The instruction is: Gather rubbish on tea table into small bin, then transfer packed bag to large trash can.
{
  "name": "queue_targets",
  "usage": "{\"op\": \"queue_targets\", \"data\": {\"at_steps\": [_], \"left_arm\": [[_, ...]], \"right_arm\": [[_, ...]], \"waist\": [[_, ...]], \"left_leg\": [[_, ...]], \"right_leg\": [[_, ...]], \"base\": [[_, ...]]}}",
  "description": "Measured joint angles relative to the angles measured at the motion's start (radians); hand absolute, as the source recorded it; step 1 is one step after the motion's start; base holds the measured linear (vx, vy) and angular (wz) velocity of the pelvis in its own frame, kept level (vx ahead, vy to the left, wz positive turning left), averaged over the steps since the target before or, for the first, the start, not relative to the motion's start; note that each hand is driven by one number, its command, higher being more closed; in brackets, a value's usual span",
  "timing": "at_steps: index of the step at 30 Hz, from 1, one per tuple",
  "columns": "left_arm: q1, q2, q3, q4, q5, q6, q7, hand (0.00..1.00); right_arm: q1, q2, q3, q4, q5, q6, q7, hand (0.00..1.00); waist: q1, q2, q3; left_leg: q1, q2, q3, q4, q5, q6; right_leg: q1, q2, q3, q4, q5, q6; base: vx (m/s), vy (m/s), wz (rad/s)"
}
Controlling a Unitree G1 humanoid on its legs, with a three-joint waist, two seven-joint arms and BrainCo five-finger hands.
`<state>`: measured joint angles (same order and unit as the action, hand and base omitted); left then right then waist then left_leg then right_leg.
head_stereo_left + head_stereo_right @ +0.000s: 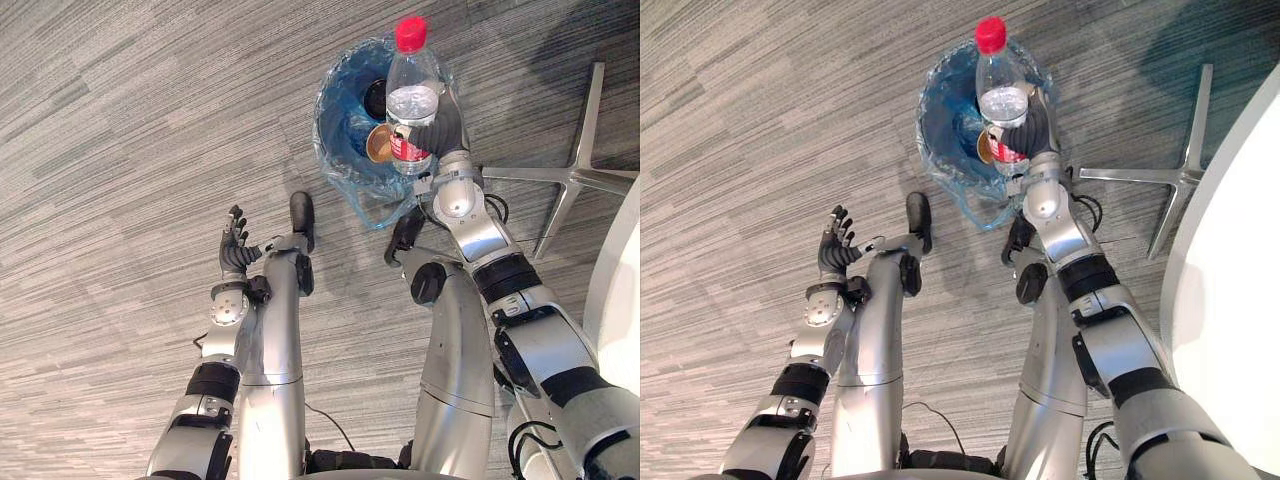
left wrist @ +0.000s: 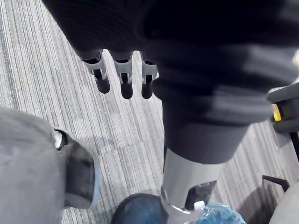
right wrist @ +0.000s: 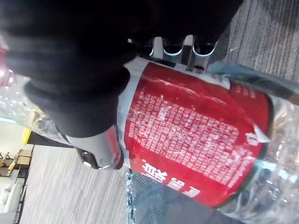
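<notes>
Gripping one clear plastic bottle (image 1: 412, 100) round its red label (image 3: 201, 140), the right robot hand (image 1: 440, 125) holds it upright over the right side of the single small bin (image 1: 345, 110) on the grey carpet (image 1: 130, 150). The bottle hides part of the bin's blue bag liner (image 1: 335, 150). The head views cover most of the curled fingers, but the right wrist view shows fingertips (image 3: 202, 52) against the label, which carries dense white print. The cap (image 1: 411, 33) is red. Two items lie in the bag, a brown round thing (image 1: 378, 145) and a dark thing (image 1: 376, 97), neither clear enough to name. The left robot hand (image 1: 236, 248) hangs released, fingers loosely spread, above the carpet. One silver chair base (image 1: 575, 175) and a white counter (image 1: 1230, 300) are cut off at the right
</notes>
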<state>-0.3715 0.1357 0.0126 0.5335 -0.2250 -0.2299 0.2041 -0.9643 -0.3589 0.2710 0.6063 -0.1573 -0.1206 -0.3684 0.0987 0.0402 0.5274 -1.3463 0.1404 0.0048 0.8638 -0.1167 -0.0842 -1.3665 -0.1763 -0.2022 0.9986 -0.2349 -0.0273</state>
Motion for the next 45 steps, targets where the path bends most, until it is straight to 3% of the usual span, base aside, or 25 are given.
{"op": "queue_targets", "data": {"at_steps": [13,14,33,45], "left_arm": [[-0.004,-0.005,0.000,0.029,0.000,0.001,0.000,0.00],[-0.004,-0.006,0.000,0.037,0.000,0.001,0.000,0.00],[-0.004,-0.024,0.000,0.065,0.000,0.003,-0.001,0.00],[-0.004,-0.019,0.000,0.065,0.001,0.004,-0.001,0.00]], "right_arm": [[-0.016,0.040,0.020,0.000,0.012,0.000,0.006,1.00],[-0.015,0.046,0.020,0.000,0.016,0.000,0.014,0.00],[-0.011,0.076,0.018,0.007,0.028,0.000,0.040,0.00],[0.052,0.033,0.133,-0.028,-0.226,0.001,0.043,0.00]], "waist": [[0.003,0.000,-0.007],[0.003,0.000,-0.014],[0.021,-0.001,-0.040],[0.018,-0.002,-0.042]], "left_leg": [[0.017,0.000,-0.005,-0.028,0.011,-0.002],[0.016,0.000,-0.005,-0.030,0.011,-0.002],[0.016,-0.001,-0.007,-0.042,0.012,-0.004],[0.016,0.003,-0.008,-0.025,0.011,-0.003]], "right_leg": [[0.017,0.001,-0.011,-0.019,0.003,-0.004],[0.017,0.001,-0.012,-0.021,0.003,-0.004],[0.016,0.001,-0.017,-0.027,0.001,-0.006],[0.025,0.004,-0.017,-0.028,0.002,-0.005]], "base": [[0.00,0.001,0.00],[0.00,0.000,0.00],[0.00,0.000,0.00],[0.00,0.000,-0.01]]}}
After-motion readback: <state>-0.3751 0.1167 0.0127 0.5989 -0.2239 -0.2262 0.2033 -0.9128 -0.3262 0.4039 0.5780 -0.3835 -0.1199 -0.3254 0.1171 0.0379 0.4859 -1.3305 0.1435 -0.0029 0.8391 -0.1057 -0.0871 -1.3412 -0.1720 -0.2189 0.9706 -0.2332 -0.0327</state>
